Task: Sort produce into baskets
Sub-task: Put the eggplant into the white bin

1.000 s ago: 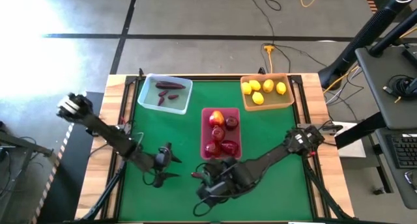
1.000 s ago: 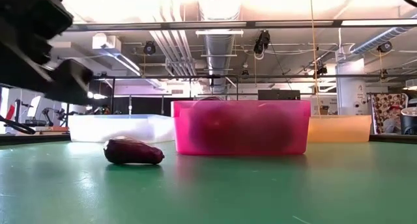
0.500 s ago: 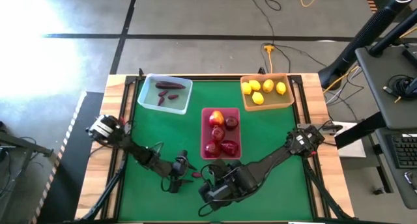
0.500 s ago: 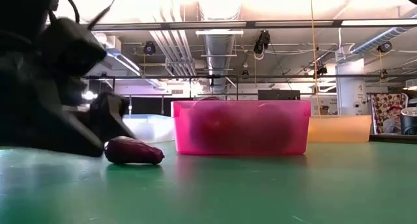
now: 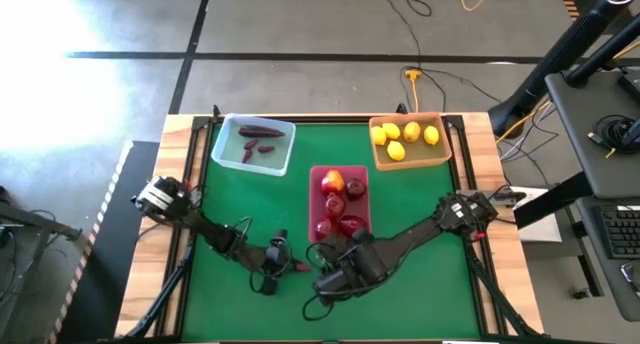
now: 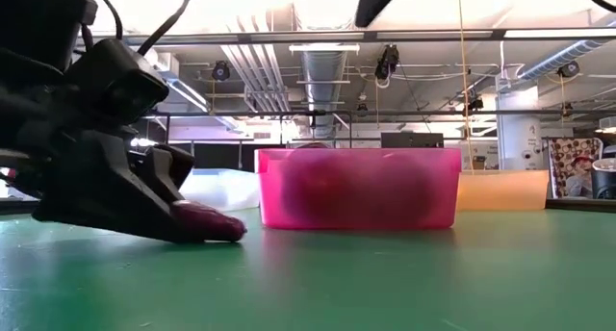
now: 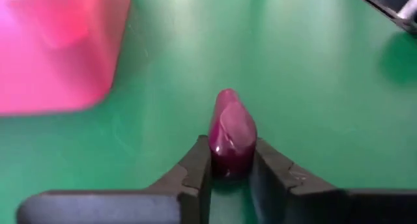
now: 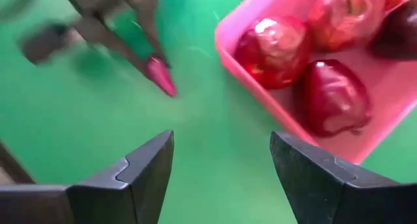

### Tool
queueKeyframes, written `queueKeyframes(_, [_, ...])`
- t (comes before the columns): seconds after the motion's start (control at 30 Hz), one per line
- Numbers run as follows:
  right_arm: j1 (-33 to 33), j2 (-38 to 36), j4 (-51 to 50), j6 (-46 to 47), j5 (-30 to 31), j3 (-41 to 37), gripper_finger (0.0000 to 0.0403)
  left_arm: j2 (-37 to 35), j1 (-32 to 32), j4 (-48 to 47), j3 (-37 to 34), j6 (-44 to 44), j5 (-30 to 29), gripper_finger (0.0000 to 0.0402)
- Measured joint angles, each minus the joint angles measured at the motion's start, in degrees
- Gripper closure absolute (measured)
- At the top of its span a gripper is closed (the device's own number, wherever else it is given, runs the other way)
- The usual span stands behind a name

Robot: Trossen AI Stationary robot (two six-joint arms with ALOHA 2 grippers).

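Observation:
A small dark maroon piece (image 7: 231, 133) lies on the green mat just near of the pink tray (image 5: 339, 206). My left gripper (image 7: 229, 160) is shut on it, low over the mat (image 6: 197, 220). My right gripper (image 8: 221, 162) stands open close by on the right (image 5: 332, 269), facing the pink tray and holding nothing. Red fruits (image 8: 306, 68) fill the pink tray. The pale blue tray (image 5: 253, 144) holds maroon pieces (image 5: 260, 134), and the tan-orange tray (image 5: 410, 142) holds lemons (image 5: 405, 136). My left gripper pinches the maroon piece's thick end (image 7: 229, 157) between its two fingers (image 7: 195, 165). They come in low, slanting down from the table's left, and lie along the piece. Its pointed end (image 7: 226, 97) sticks out past the fingertips. The piece (image 6: 219, 222) rests on the mat.
The pink tray's near wall (image 6: 356, 191) stands close behind the held piece. My right arm (image 5: 420, 236) crosses the mat's near right part. Open green mat (image 5: 230, 199) lies between the blue tray and my left arm.
My left gripper has gone toward the table's right edge, down to the maroon piece, and has shut on it. The piece stays on the mat. My right gripper has shifted a little toward the far edge, closer to the pink tray.

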Motion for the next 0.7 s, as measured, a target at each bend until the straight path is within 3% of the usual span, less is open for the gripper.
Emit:
queueKeyframes(0.1, [-2.31, -0.98, -1.08, -4.26, -0.57, -0.10, 0.0160, -6.73, -0.06, -7.73, -1.02, -4.01, 4.73, 0.0351])
queueKeyframes(0.2, [-5.72, -3.80, -1.36, -11.27, -0.49, -0.11, 0.0159, -17.95, -0.46, -14.79, -2.15, -7.15, 6.71, 0.0351])
queueKeyframes(0.27, [-8.39, -5.93, -1.29, -18.11, -0.14, -0.04, 0.0157, -26.10, -0.37, -22.63, -2.43, -8.25, 4.34, 0.0351])
queueKeyframes(0.4, [-13.83, -8.79, -1.01, -35.82, 5.89, -0.11, 0.0159, -40.54, 2.02, -47.78, -0.25, -11.69, -7.38, 0.0351])
queueKeyframes(0.53, [-20.13, -10.70, 1.90, -54.08, 8.15, -0.15, 0.0163, -49.43, 10.41, -69.37, 5.82, -18.66, -13.27, 0.0351])
queueKeyframes(0.7, [-28.80, -11.66, 9.00, -66.97, 6.92, -1.23, 0.0163, -52.85, 27.53, -78.92, 11.11, -20.25, -13.43, 0.0351])
